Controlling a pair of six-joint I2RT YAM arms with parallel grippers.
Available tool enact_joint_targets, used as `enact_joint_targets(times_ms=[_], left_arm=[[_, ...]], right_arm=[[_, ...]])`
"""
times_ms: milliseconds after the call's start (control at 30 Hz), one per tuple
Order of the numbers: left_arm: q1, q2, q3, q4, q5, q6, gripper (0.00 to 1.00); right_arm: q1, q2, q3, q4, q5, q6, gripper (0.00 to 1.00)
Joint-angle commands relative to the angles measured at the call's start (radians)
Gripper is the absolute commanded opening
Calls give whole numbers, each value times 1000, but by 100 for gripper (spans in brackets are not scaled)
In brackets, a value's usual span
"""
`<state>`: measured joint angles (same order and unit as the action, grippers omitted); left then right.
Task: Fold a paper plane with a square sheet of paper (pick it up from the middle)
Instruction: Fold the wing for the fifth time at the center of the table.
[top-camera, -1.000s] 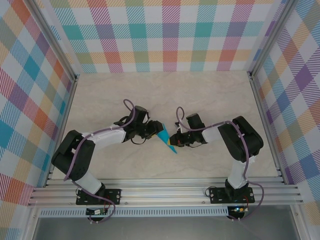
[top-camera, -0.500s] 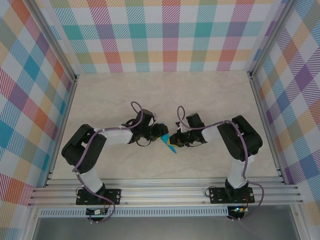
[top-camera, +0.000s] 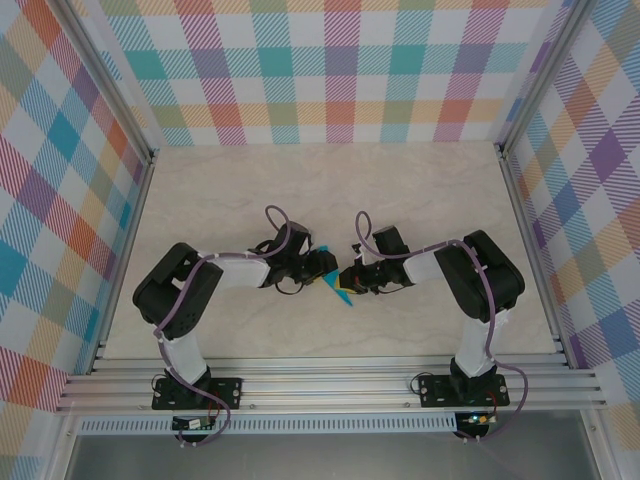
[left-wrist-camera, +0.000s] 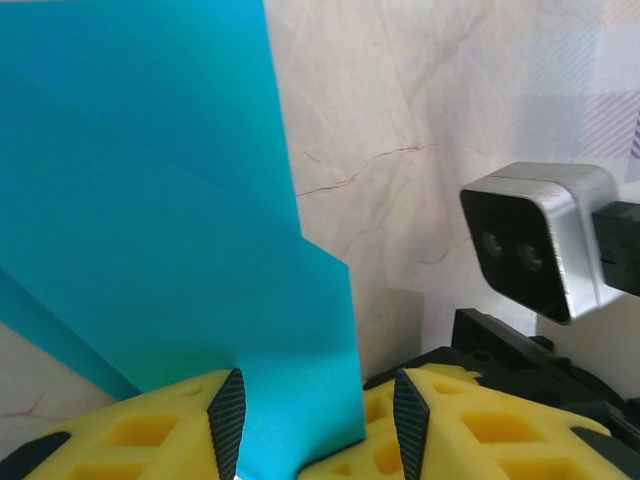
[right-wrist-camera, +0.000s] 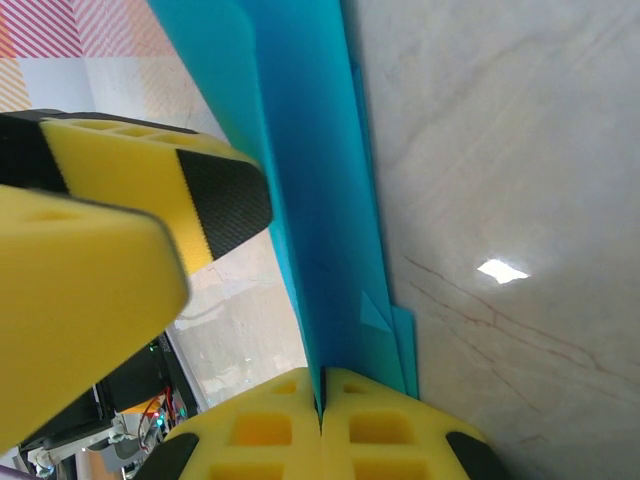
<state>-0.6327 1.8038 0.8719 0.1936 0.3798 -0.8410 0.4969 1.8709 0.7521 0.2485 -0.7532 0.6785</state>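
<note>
left fingers: half-open, teal paper between them | right fingers: pinched tight on teal paper

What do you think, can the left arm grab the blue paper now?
Probably yes: the left fingers stand open on either side of the blue paper, nothing in the way.

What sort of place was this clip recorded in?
Probably a robot lab test cell: a pale marble-look tabletop walled by colourful plaid panels, an aluminium rail frame at the near edge, and a folded teal-blue paper sheet mid-table.
</note>
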Motion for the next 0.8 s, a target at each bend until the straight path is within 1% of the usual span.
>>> enact_joint_targets(times_ms=[0, 167, 233, 433, 767], left_arm=[[-10, 30, 31, -22, -22, 31, 46], [-10, 56, 35, -34, -19, 37, 46], [-10, 58, 37, -59, -26, 42, 45], [-10, 60, 32, -92, -38, 53, 44], [-9, 63, 35, -95, -29, 58, 43]], right_arm=[[-4, 30, 3, -50, 29, 14, 2], [-5, 24, 8, -71, 42, 15, 5], [-4, 15, 14, -91, 48, 12, 8], [-5, -36, 31, -163, 49, -18, 13], [-5, -93, 35, -241, 48, -42, 16]])
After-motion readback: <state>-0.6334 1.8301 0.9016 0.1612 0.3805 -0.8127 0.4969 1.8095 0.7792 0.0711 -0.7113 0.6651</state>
